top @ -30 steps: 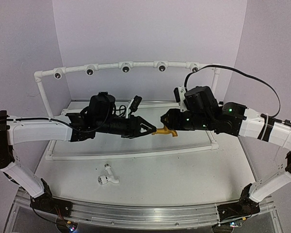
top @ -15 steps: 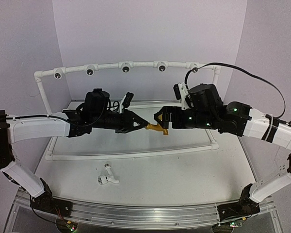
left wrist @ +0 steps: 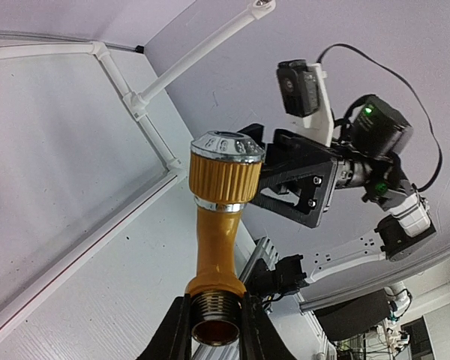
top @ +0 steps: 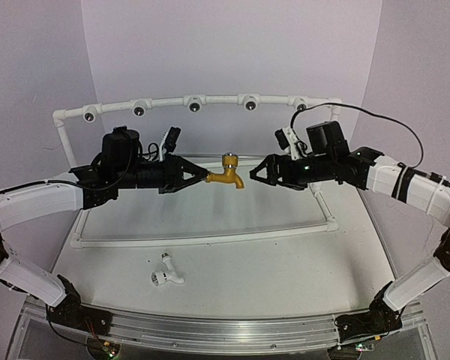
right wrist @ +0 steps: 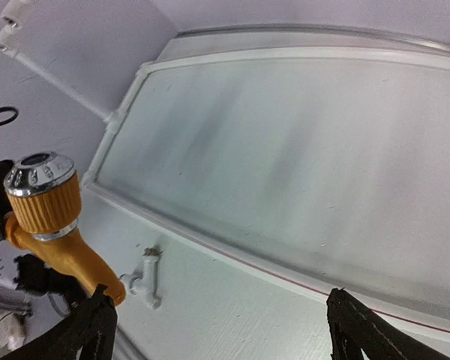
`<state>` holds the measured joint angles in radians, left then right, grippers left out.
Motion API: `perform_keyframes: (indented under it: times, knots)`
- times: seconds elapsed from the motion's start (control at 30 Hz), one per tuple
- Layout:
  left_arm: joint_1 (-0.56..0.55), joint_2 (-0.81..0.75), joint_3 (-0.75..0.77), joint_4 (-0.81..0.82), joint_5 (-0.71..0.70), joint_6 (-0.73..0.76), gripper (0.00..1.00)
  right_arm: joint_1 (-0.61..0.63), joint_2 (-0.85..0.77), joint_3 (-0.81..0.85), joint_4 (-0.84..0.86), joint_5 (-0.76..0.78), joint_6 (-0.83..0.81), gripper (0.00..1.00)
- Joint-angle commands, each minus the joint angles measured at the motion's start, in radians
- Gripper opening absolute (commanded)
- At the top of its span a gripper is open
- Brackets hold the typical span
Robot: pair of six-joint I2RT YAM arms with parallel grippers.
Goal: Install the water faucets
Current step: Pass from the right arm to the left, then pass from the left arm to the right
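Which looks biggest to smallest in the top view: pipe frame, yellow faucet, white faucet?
1. pipe frame: by far the largest.
2. yellow faucet and white faucet: they look about alike. The yellow one is held aloft, nearer the camera, so I won't rank these two.

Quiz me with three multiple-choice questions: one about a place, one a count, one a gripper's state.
1. Where is the white faucet? A) on the table B) on the floor C) held in the air
2. How many sockets on the back pipe? A) three B) five C) seven
3. The right gripper is: A) open B) clamped on the pipe C) shut, empty
Answers: A, it lies there untouched; B, five dark rings show; A, its fingers are spread, clear of the yellow faucet in the left gripper.
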<state>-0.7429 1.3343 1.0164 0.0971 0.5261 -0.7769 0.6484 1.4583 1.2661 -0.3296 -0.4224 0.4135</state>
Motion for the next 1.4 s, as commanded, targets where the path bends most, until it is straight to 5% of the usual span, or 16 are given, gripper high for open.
perform_keyframes:
  times: [0.0, 0.27, 0.67, 1.17, 1.37]
  knots:
    - [0.005, -0.053, 0.002, 0.041, 0.035, -0.018, 0.00, -0.001, 0.046, 0.016, 0.259, -0.507, 0.089, 0.98]
    - [0.007, -0.066, 0.019, 0.043, 0.093, -0.020, 0.00, 0.001, 0.124, -0.004, 0.515, -0.680, 0.216, 0.97]
    - [0.007, -0.059, 0.039, 0.054, 0.123, -0.019, 0.00, 0.035, 0.194, -0.036, 0.804, -0.728, 0.346, 0.65]
    - [0.007, -0.059, 0.023, 0.108, 0.119, -0.037, 0.00, 0.066, 0.198, -0.089, 0.996, -0.695, 0.435, 0.46]
    - [0.007, -0.059, 0.016, 0.112, 0.111, -0.044, 0.00, 0.068, 0.197, -0.087, 1.009, -0.680, 0.441, 0.05]
